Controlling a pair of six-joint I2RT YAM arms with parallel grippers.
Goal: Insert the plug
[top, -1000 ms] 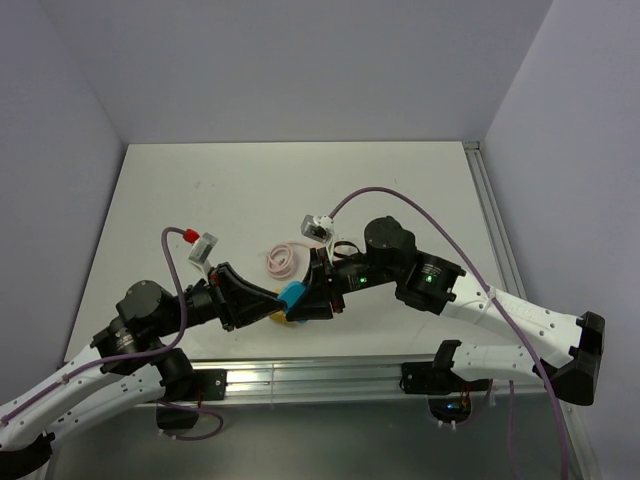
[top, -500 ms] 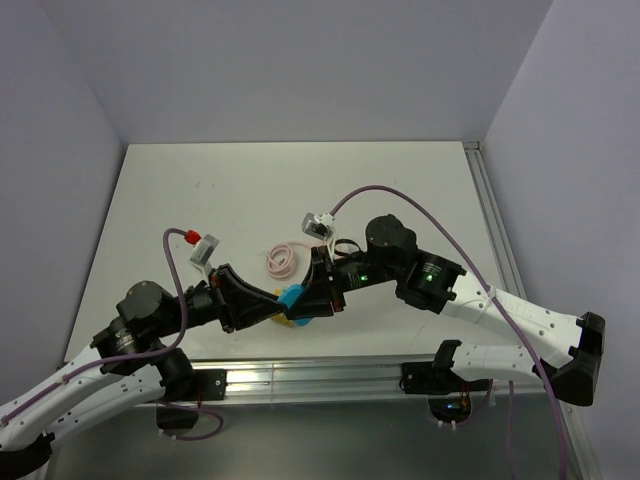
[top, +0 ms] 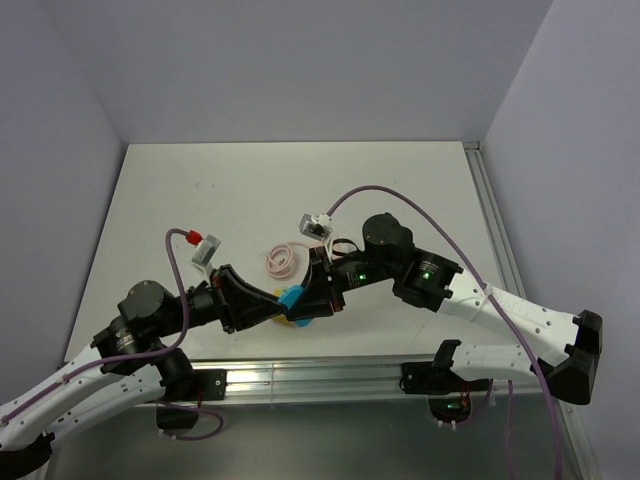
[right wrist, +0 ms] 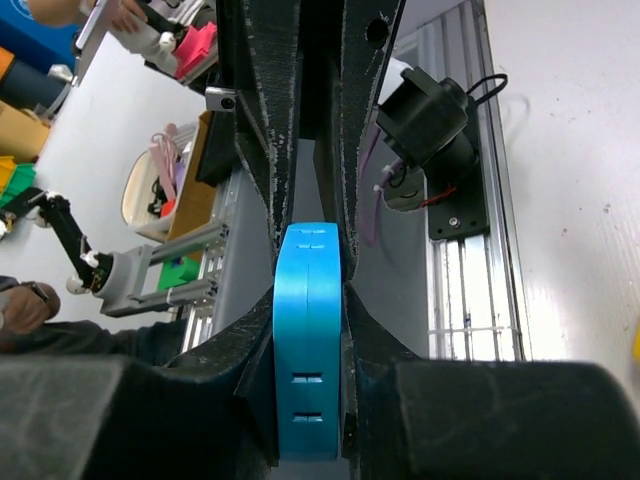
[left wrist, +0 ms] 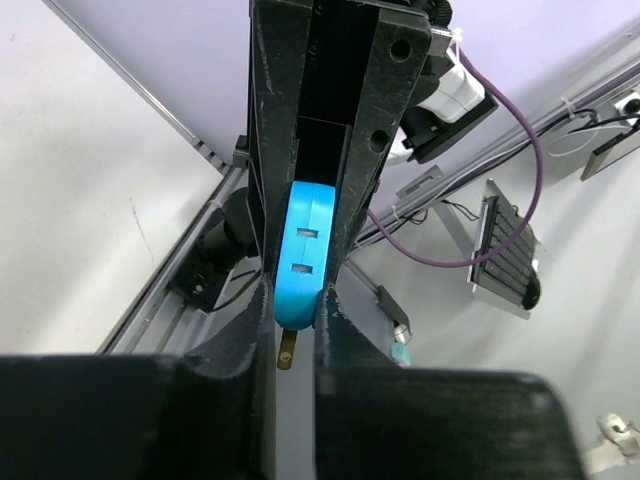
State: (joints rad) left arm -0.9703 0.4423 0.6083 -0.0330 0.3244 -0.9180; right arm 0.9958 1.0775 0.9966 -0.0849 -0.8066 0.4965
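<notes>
At front-centre: plug (top: 292,297) pinched at opposite sides by left gripper (left wrist: 297,305) and right gripper (right wrist: 309,300) (both clamped on it); long axis runs across the line between the grippers.

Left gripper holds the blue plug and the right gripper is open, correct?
No. The right gripper is not open: the right wrist view shows it shut on the blue plug too. The left gripper does hold it.
</notes>
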